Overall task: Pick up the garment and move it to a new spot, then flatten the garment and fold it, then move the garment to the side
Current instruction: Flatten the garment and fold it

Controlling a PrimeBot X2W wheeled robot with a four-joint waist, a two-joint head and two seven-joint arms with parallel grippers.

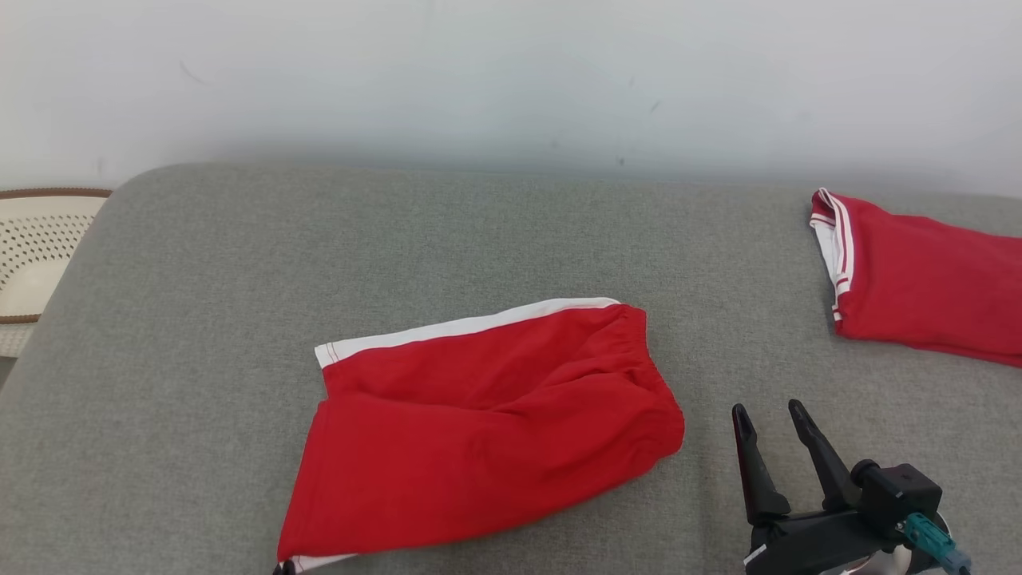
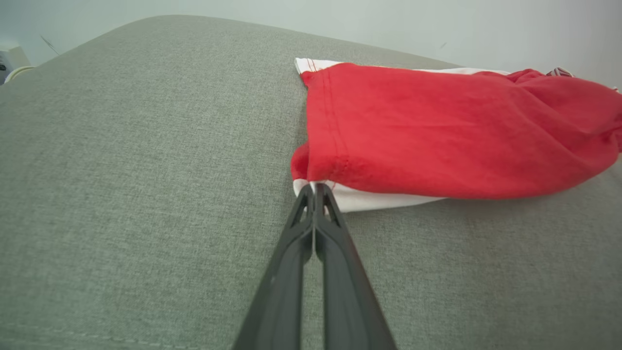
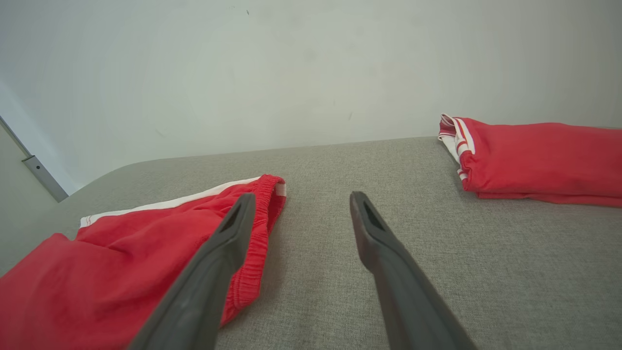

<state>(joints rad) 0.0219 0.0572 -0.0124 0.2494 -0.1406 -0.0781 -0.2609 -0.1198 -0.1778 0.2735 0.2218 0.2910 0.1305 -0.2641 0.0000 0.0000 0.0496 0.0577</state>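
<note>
1. Task thing: red shorts (image 1: 479,415) w/ white side stripe, lying mid-front on the grey pad (image 1: 200,279). Waistband is to the robot's right, leg hems to its left.
2. L gripper (image 2: 315,187): fingers pressed together, tips nipping the white-trimmed near hem corner of the shorts. Rest of the cloth lies on the pad.
3. R gripper (image 1: 766,407): fingers apart, holding nothing, hovering just right of the waistband end, not touching cloth.
4. Progress (my read): one corner grasped, no lift yet. Can't tell if the move to a new spot counts as done. Shorts look doubled leg over leg but rumpled, w/ creases running in from the waistband and a bulging near edge. So flattening isn't done, nor a tidy fold, nor the shift to the side. Most of the job is left.
5. Likely next need: R gripper takes the waistband corner so both ends rise or stretch together. A one-corner pull would prob. drag & bunch the cloth.
6. Edges: pad's rounded left corner sits well left of the shorts, w/ a basket (image 1: 40,247) beyond it. Wall (image 1: 511,80) closes the back. Near edge isn't visible in head view; the hem corner sits at that view's bottom, so prob. little room frontward.
7. Open room: broad bare strip behind & left of the shorts. Bare gap to the right, up to the 2nd red garment (image 1: 918,279), folded at far right, well apart. Keep off it.
</note>
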